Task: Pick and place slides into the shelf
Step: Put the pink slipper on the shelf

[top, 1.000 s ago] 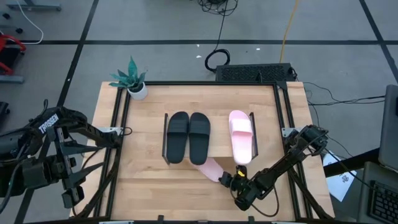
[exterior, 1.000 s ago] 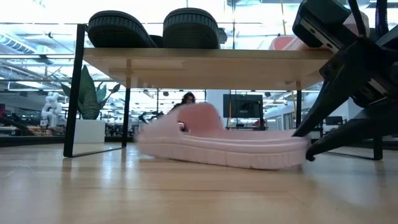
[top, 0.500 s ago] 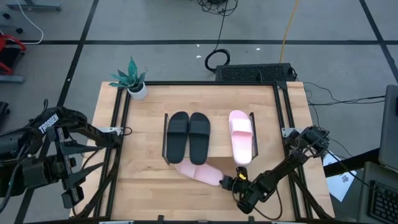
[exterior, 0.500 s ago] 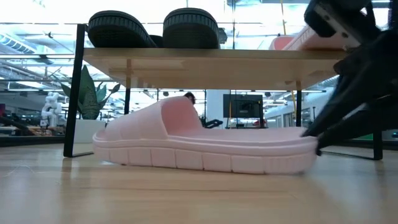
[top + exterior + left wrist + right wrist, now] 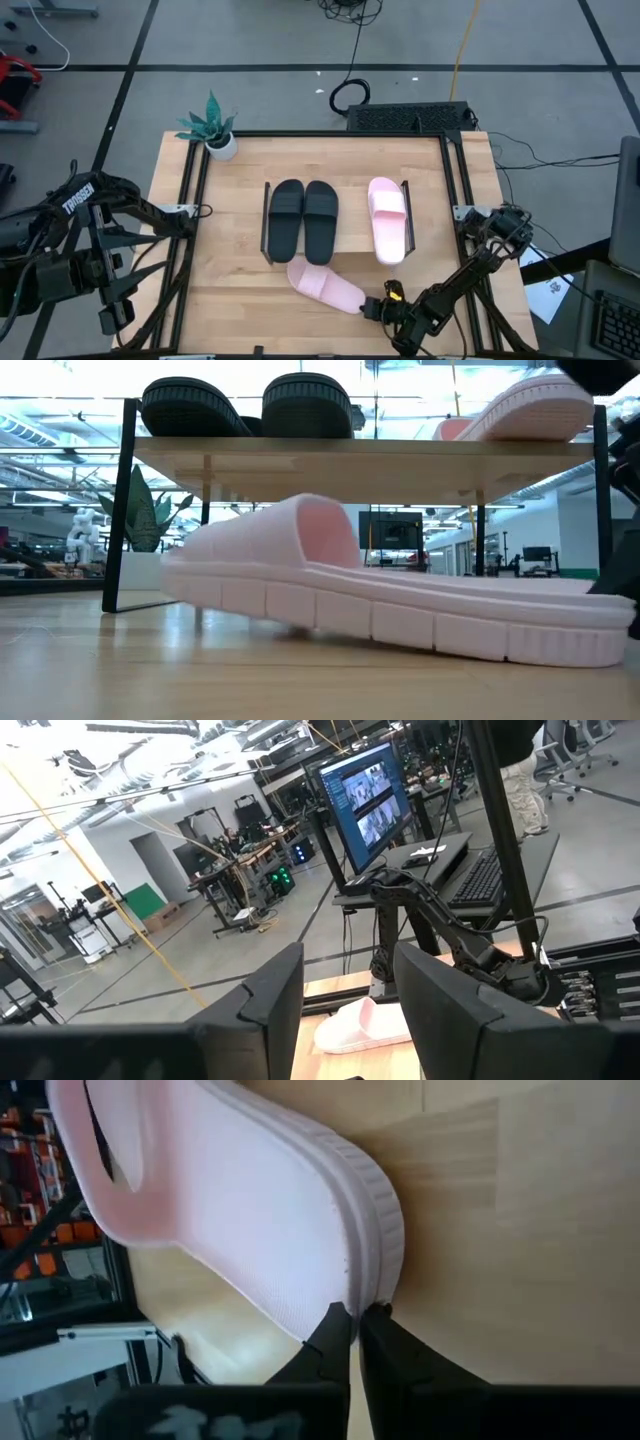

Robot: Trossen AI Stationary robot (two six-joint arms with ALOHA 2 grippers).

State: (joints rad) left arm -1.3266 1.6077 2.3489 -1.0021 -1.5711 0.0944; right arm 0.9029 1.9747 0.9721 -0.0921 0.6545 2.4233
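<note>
Jaws pinched shut on the heel rim of a loose pink slide, the right gripper sat low at the table's near edge. That slide lay before the shelf, which carried two black slides and one pink slide. The left gripper waited half open, far left.

Up top, the high camera stares straight down on the whole table with an arm on each side. Down at board level, the low camera looks level across it, very close to the loose pink slide, the shelf just behind. The left wrist camera peers from off the table's side toward that same slide. The right wrist camera sits almost on its heel.
</note>
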